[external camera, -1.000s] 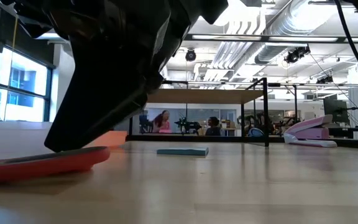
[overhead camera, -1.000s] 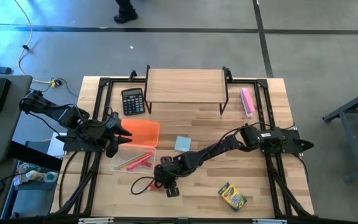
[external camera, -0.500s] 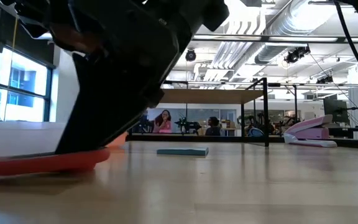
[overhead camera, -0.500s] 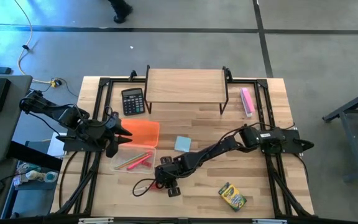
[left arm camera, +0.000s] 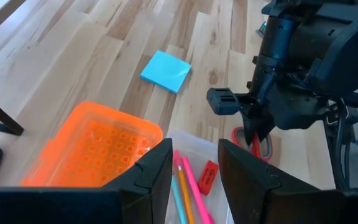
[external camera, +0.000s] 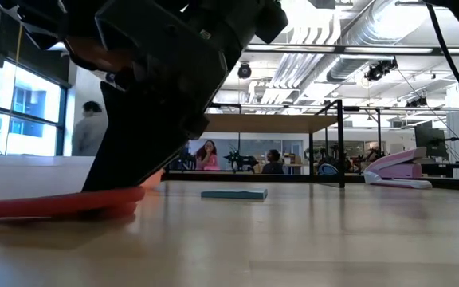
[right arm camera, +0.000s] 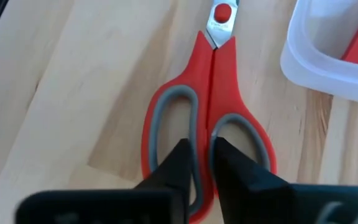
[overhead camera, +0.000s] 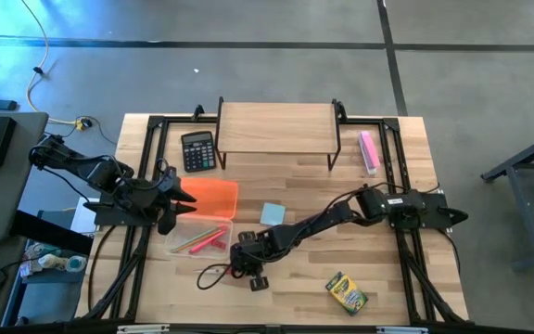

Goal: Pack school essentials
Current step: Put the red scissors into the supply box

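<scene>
The red-handled scissors [right arm camera: 204,118] lie on the table next to the clear box [overhead camera: 199,238], and my right gripper [right arm camera: 202,149] is shut on their handles. The low view shows the red handle [external camera: 54,205] under that gripper. My left gripper [left arm camera: 194,165] is open and hovers over the box, which holds a pink-red pen [left arm camera: 194,186], thin pencils [left arm camera: 182,193] and a tiny red eraser [left arm camera: 208,176]. The box's orange lid [overhead camera: 213,196] lies beside it. The light blue notepad [overhead camera: 273,214] and the yellow-green crayon box [overhead camera: 346,292] lie on the bare wood. My right gripper pinches the scissors' two inner handle bars [right arm camera: 205,134], where the loops meet. One finger [right arm camera: 178,158] stands in each grey-lined loop. The fingers come from above, slanting from the table's right. The scissors lie on the table, blades pointing away from the fingers.
A black calculator [overhead camera: 197,150] and a wooden shelf [overhead camera: 276,128] stand near the far edge. A pale pink block [overhead camera: 368,150] lies at the far right. Black frame rails [overhead camera: 151,158] run along both sides. Bare wood lies between the notepad and the crayon box.
My right gripper has moved down and closed on the scissors' handle. In the low view the red handle now sits slightly higher and more tilted than a second ago. A person has walked into view in the room behind.
</scene>
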